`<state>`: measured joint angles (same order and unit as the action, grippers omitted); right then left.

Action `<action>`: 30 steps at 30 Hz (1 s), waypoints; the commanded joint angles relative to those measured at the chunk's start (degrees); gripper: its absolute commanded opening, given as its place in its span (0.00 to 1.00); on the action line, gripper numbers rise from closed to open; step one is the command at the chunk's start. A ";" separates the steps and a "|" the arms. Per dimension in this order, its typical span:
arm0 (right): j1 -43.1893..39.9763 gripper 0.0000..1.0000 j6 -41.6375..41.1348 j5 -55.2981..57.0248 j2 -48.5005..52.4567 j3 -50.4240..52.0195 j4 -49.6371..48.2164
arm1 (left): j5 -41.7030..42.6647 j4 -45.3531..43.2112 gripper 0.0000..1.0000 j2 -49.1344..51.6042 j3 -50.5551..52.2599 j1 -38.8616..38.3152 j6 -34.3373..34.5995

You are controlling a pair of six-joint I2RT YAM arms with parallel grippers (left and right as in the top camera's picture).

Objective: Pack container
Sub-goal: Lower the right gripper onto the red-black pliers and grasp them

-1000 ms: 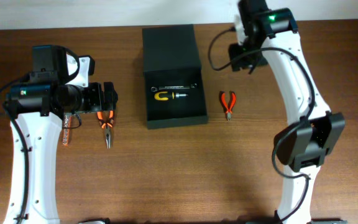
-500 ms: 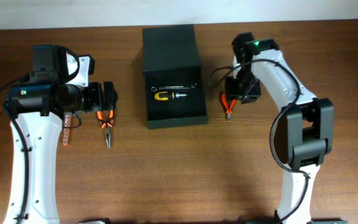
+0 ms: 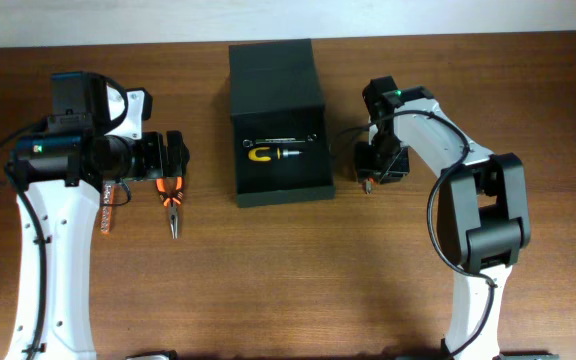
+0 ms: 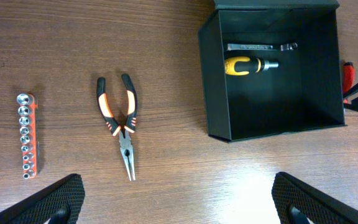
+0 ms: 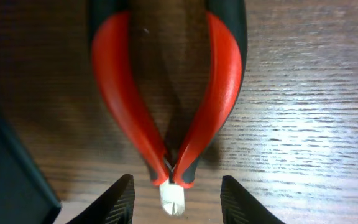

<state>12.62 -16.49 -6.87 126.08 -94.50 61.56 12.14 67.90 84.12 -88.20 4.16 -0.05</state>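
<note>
The dark box (image 3: 279,125) stands open at the table's middle back, with a yellow-handled screwdriver (image 3: 271,155) and a small wrench (image 3: 280,140) inside; it also shows in the left wrist view (image 4: 272,106). My right gripper (image 3: 370,172) is low over the red-handled cutters (image 5: 166,93), just right of the box. Its fingers (image 5: 120,199) stand open either side of the cutter's head (image 5: 173,198). My left gripper (image 3: 175,158) is open and empty above the orange-black long-nose pliers (image 3: 172,205), which also show in the left wrist view (image 4: 122,121).
A strip of sockets on an orange rail (image 4: 27,134) lies left of the pliers, partly under the left arm in the overhead view (image 3: 106,208). The box's lid (image 3: 273,72) lies back toward the far edge.
My right arm has swung down from the back of the table to the red cutters beside the box. The left arm has not moved.
</note>
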 commanded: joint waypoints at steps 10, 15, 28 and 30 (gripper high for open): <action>0.92 0.38 -4.20 5.40 0.42 2.47 -3.32 | 0.04 0.20 0.99 0.44 -0.76 0.13 -0.90; 0.92 0.38 -4.17 8.44 0.46 2.47 -3.67 | 0.04 0.33 0.99 0.44 -0.76 0.13 -0.90; 0.92 0.38 0.61 9.11 1.05 2.49 -4.22 | 0.02 0.28 0.99 0.44 -0.76 0.13 -0.90; 0.85 0.38 2.62 9.09 1.05 2.49 -4.44 | 0.02 0.28 0.99 0.44 -0.76 0.13 -0.90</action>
<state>13.56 -17.45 -0.43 126.06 -93.30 57.58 12.14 68.12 84.12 -88.20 4.16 -0.03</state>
